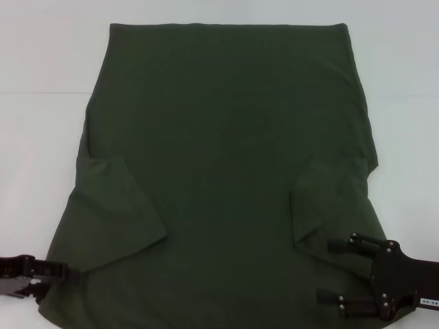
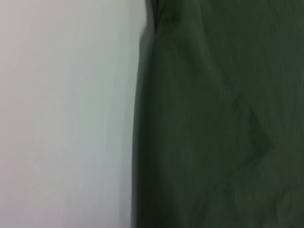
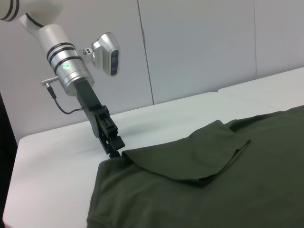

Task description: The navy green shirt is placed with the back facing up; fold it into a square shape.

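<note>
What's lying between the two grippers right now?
Head view: only the navy green shirt, its near edge and both folded-in sleeves, spans from the left gripper at its corner to the open right gripper above it.

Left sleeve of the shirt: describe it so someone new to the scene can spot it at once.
The navy green shirt covers most of the white table, plain side up. On the robot's left, near the close edge, the left sleeve lies folded inward onto the body as a slanted flap. Unlike the right sleeve beside the open right gripper, it has the left gripper at the shirt's edge next to it.
</note>
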Available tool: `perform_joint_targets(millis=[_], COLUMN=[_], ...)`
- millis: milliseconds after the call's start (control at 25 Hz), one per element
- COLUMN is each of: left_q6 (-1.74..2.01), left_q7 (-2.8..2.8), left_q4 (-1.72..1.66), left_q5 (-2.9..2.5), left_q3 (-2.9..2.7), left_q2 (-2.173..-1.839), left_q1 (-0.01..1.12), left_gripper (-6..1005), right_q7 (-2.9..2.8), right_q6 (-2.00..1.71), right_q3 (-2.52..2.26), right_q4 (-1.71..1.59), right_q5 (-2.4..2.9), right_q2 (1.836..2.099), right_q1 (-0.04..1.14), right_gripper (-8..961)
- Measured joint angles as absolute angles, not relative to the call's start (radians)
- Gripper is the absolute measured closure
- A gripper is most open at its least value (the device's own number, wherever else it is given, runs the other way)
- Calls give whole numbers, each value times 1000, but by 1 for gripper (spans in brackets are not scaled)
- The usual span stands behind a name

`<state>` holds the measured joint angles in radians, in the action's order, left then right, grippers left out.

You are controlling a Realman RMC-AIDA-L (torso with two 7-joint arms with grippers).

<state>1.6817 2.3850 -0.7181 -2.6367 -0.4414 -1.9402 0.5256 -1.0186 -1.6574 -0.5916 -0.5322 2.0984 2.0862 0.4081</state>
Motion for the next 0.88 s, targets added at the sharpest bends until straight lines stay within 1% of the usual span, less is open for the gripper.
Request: perform_joint_targets(millis=[120, 440, 600, 880], left_q6=[1683, 1691, 1682, 1663], left_q7=[2389, 2404, 2405, 2405], left_q4=[-729, -732, -732, -732], left_q5=[-2637, -2645, -2650, -2672], left_q3=[-437, -438, -442, -446], left_q2=[-1934, -1897, -1895, -1902], left_q1=[524, 503, 499, 507], left_gripper=[113, 111, 111, 112], right_q7=[-1019, -1019, -1019, -1019], right_q6=[-1658, -1658, -1655, -1657], right_q3=[-588, -586, -586, -586], right_q4=[-533, -537, -537, -539], right_q5=[2098, 2096, 2095, 2095], right_q2=[2086, 2086, 2086, 2086], right_q1=[408, 408, 408, 408], right_gripper=[12, 12, 11, 12])
